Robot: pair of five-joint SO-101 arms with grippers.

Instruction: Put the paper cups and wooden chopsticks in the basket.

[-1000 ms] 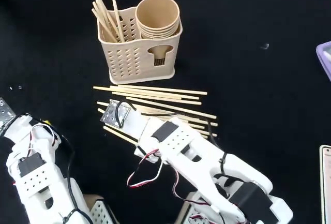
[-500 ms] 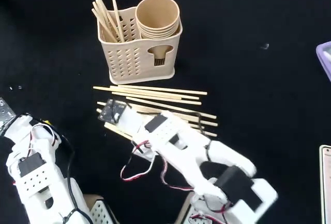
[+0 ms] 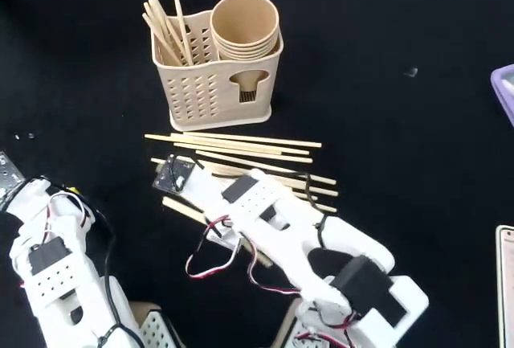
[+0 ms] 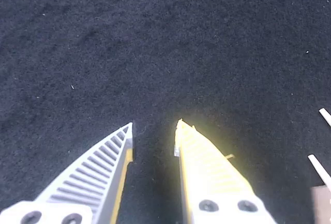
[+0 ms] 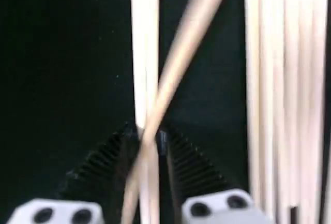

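Right pincer (image 5: 147, 131), pinching a slanted pale wooden chopstick (image 5: 178, 58) at the edge of the loose wooden chopsticks (image 3: 257, 151) lying on the black bench (image 3: 401, 163). Beyond it, the beige perforated basket (image 3: 213, 95) holds stacked brown paper cups (image 3: 245, 18) and upright chopsticks (image 3: 165, 30). Left pincer (image 4: 154, 125), slightly spread, is over the bench surface.

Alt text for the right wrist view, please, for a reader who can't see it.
The right hand is closed on crossed chopsticks, two running straight ahead and another slanting across them. Several loose chopsticks lie side by side on the black table beside them.
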